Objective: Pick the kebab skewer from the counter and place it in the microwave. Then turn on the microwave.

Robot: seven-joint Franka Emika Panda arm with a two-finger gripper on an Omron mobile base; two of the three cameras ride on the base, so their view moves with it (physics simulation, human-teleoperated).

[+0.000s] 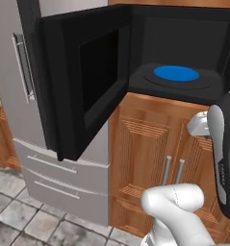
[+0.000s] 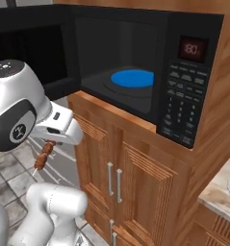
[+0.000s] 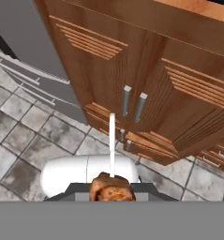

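Wooden cabinets behind, lower left: gripper [image 2: 48,143] clenched on skewer [image 2: 43,156], probably light, stiff, best held by stick, below microwave [image 2: 135,72].

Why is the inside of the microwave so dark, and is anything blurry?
Left base view: the microwave cavity is black and unlit, only the blue plate stands out. Right base view: the red display reads soft. Hand view: the kebab skewer looks blurry up close.

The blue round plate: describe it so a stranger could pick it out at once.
Start at the black microwave built in above the wooden cabinet doors, its door swung open to the left. On the dark floor of its cavity lies the blue round plate, flat and bare, the one bright blue thing among black and brown.
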